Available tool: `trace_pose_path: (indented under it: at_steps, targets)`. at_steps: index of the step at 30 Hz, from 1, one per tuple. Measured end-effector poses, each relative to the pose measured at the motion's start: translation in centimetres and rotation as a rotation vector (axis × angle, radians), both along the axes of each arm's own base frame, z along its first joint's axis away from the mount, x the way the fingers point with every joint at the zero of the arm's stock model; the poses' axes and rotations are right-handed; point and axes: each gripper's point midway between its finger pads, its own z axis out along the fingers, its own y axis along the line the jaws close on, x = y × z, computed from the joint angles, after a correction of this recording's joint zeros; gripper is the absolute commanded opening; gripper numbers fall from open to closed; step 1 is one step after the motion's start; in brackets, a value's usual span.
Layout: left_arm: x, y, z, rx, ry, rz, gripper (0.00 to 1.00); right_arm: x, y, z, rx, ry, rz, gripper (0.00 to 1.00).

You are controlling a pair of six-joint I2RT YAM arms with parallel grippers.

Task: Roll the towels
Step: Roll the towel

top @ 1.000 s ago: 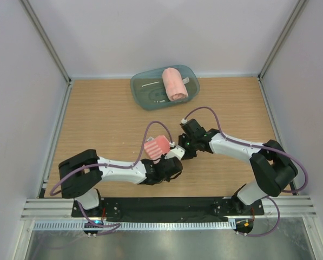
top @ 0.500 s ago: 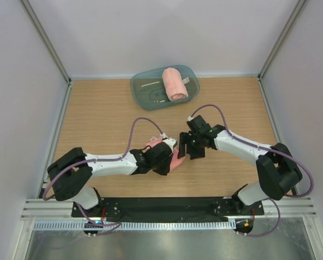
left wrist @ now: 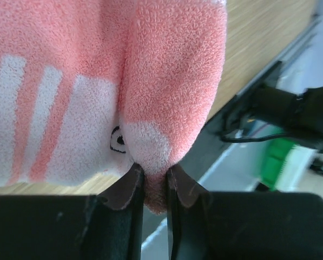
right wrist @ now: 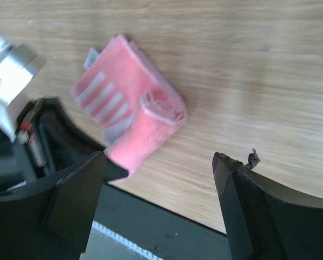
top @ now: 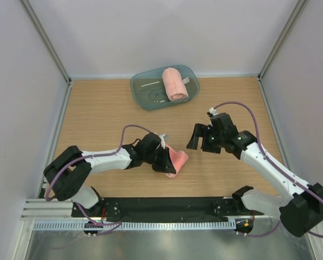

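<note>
well, the left gripper (left wrist: 154, 174) is pinched almost closed on a fold of the striped towel (top: 177, 160), near the middle of the table (top: 96, 114); the right gripper (top: 194, 138) gapes wide and empty just right of it. so thin a bite could slip and let the roll unfurl. only the right wrist view shows the coil's end.

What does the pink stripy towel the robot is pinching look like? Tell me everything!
The pink towel is soft, fuzzy terry cloth, salmon-pink with white stripes and a white patch bearing a small black mark. It is loosely rolled, one end showing a curl, with a small tag at one corner. It sits near the front edge of the table, apparently resting on the wood. The left end effector is shut on a fold of its edge; nothing else touches it.
</note>
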Motion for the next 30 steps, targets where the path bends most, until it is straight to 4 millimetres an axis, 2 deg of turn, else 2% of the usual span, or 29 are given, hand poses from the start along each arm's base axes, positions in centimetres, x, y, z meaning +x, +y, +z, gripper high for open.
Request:
trace_pose_path:
  at_steps: [4, 7, 9, 16, 18, 21, 25, 28, 29, 30]
  targets:
    - [0.3, 0.3, -1.0, -0.102, 0.151, 0.084, 0.05, -2.5, 1.6, -0.1, 0.141, -0.012, 0.045, 0.87]
    - [0.1, 0.2, -2.9, -0.145, 0.281, 0.128, 0.05, -3.9, 2.5, -1.5, 0.185, 0.025, 0.065, 0.87]
    - [-0.2, -0.3, -3.5, -0.191, 0.355, 0.137, 0.05, -4.5, 2.9, -2.7, 0.203, 0.056, 0.066, 0.86]
    - [0.2, -1.3, -3.0, -0.292, 0.439, 0.146, 0.05, -4.8, 3.6, -7.2, 0.192, 0.151, 0.03, 0.84]
    - [0.3, -1.3, -2.7, -0.306, 0.451, 0.147, 0.05, -4.8, 3.6, -8.5, 0.174, 0.176, 0.021, 0.77]
    - [0.4, -1.3, -2.6, -0.318, 0.463, 0.145, 0.06, -4.5, 3.9, -10.2, 0.163, 0.2, 0.011, 0.73]
    - [0.4, -1.2, -2.6, -0.323, 0.479, 0.144, 0.07, -3.4, 5.3, -10.5, 0.218, 0.189, 0.018, 0.72]
    - [0.4, -1.2, -2.6, -0.328, 0.485, 0.139, 0.09, -2.7, 5.9, -10.4, 0.24, 0.165, 0.022, 0.6]
    - [0.4, -1.2, -2.6, -0.329, 0.485, 0.137, 0.11, -2.7, 5.9, -10.5, 0.241, 0.163, 0.022, 0.48]
    - [0.4, -1.2, -2.6, -0.33, 0.487, 0.134, 0.12, -2.7, 5.9, -10.6, 0.24, 0.163, 0.023, 0.42]
